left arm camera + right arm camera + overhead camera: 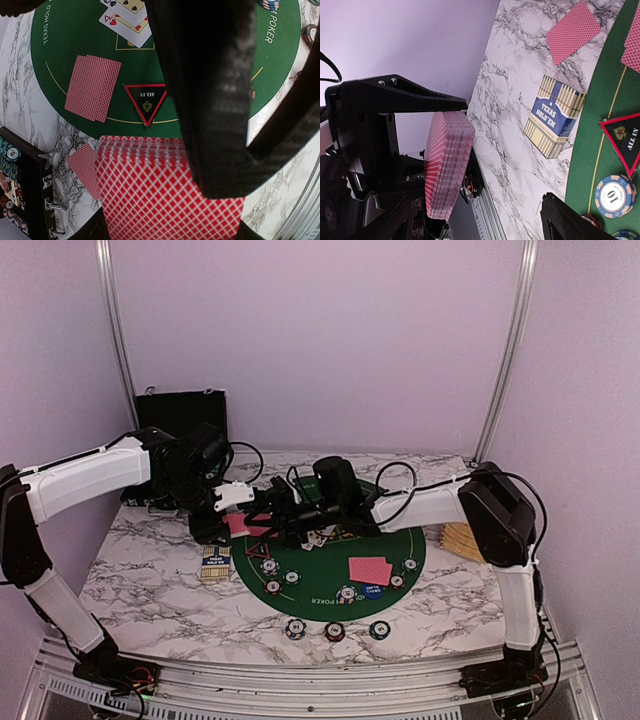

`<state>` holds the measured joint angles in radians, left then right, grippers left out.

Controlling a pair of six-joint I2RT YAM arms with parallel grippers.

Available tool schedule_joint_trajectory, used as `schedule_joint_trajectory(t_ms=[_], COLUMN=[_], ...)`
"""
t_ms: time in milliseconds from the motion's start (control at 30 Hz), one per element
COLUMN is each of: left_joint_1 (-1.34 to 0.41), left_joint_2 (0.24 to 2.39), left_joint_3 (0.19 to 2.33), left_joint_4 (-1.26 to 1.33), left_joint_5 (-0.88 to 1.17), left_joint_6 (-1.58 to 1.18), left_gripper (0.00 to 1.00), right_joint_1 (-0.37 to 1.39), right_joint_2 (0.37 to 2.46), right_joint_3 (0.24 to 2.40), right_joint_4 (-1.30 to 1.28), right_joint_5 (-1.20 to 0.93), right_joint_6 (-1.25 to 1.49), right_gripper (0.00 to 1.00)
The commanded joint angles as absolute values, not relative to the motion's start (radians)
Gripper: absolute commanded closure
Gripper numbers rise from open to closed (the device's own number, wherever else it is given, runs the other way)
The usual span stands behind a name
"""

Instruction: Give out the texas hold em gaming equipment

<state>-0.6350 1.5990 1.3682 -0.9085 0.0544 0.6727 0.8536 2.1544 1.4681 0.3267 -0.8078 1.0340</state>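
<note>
My left gripper (167, 222) is shut on a thick deck of red-backed playing cards (165, 200), held above the mat's left edge (238, 524). My right gripper (506, 152) stands open beside the deck (447, 165). Its upper finger (420, 95) crosses the left wrist view as a black bar (210, 100). On the green mat (330, 585) lie a red-rimmed black triangle (146, 100), two red-backed cards (92, 87) and some face-up cards (125, 17). Another red-backed pair (370, 570) and striped chips (347, 594) are also there. Three chips (334, 630) sit in front of the mat.
A blue and tan card box (215, 563) lies on the marble left of the mat. A single red-backed card (82, 167) lies on the marble. The black hinged case (180, 410) stands open at the back left with chips inside. A tan slatted wooden object (465, 538) sits at the right.
</note>
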Motion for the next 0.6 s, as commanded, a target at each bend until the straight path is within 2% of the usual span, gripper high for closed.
schedule_joint_trajectory(t_ms=[0, 333, 567], left_joint_1=[-0.634, -0.634, -0.634], left_joint_2=[1.578, 1.586, 1.585], left_joint_3=[1.401, 1.399, 1.388], left_joint_4=[-0.907, -0.907, -0.906], left_joint_5=[0.074, 0.086, 0.087], left_joint_6=[0.666, 0.663, 0.666], left_gripper=[1.0, 1.0, 1.0], right_joint_1=[0.876, 0.897, 0.902], right_joint_2=[2.202, 2.3, 2.343], right_joint_3=[1.487, 1.522, 1.562], right_joint_4=[0.501, 0.729, 0.79], right_joint_5=[-0.848, -0.85, -0.845], right_joint_6=[1.153, 1.352, 1.412], right_gripper=[0.14, 0.16, 0.16])
